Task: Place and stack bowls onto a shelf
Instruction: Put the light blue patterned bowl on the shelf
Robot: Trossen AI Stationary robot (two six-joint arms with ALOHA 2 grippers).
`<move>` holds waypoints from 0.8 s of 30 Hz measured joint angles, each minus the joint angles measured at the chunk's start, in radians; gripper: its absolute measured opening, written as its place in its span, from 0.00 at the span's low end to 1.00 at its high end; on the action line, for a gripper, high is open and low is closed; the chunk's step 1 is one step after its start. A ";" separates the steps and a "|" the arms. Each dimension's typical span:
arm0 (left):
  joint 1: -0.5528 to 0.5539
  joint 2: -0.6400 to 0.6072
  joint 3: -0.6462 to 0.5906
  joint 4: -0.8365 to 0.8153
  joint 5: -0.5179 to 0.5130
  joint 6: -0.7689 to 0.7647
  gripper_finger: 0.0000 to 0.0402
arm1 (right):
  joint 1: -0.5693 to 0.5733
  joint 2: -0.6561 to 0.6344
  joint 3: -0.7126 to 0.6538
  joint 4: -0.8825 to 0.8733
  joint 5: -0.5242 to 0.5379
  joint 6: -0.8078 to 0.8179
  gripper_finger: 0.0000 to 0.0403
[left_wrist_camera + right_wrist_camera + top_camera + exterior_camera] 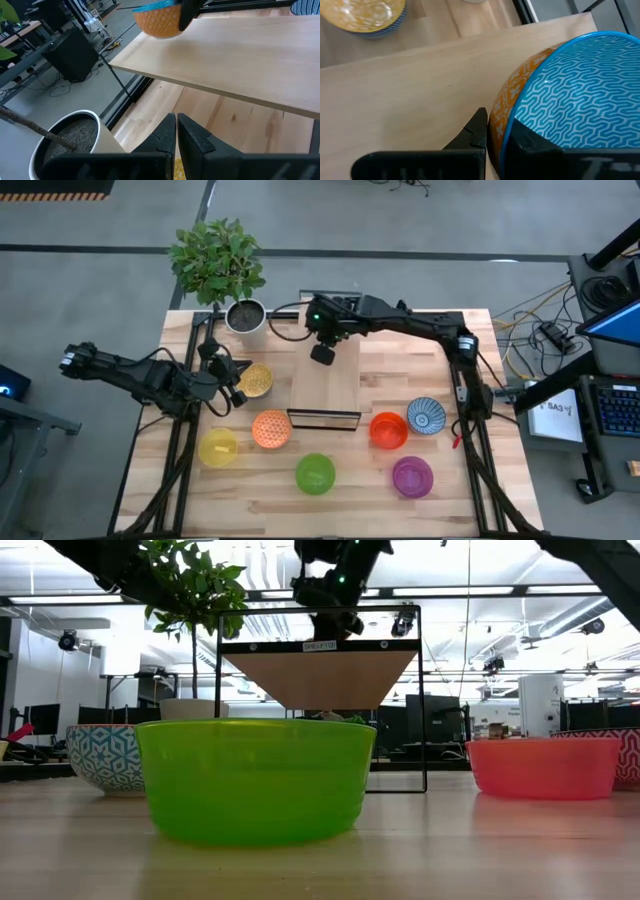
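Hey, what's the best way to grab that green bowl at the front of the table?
Probably by its rim, coming straight down. The green bowl sits upright and open, with thin near-vertical walls, so one finger goes inside and one outside. No neighbouring bowl touches it, so any side of the rim should do.

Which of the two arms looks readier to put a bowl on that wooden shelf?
The right: its pincer already grips a blue-lined bowl over the shelf. The left pincer is beside the gold bowl, shut and empty.

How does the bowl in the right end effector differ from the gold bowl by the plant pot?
The held bowl has an orange patterned outside and a blue-patterned inside; the gold bowl is yellow-gold inside. The held one hangs tilted over the shelf, gripped at its rim by the right end effector; the gold one sits upright on the table. Both are small and round.
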 joint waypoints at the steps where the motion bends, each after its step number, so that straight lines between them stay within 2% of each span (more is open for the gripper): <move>1: 0.000 0.000 0.000 0.000 0.000 0.000 0.00 | -0.005 0.009 0.007 -0.002 0.006 0.000 0.04; 21: 0.000 0.000 0.000 -0.001 0.000 0.000 0.00 | -0.023 0.036 0.011 -0.014 0.017 -0.007 0.07; 24: 0.000 0.000 0.000 -0.001 0.000 0.000 0.00 | -0.023 0.036 0.010 -0.014 0.017 0.000 0.10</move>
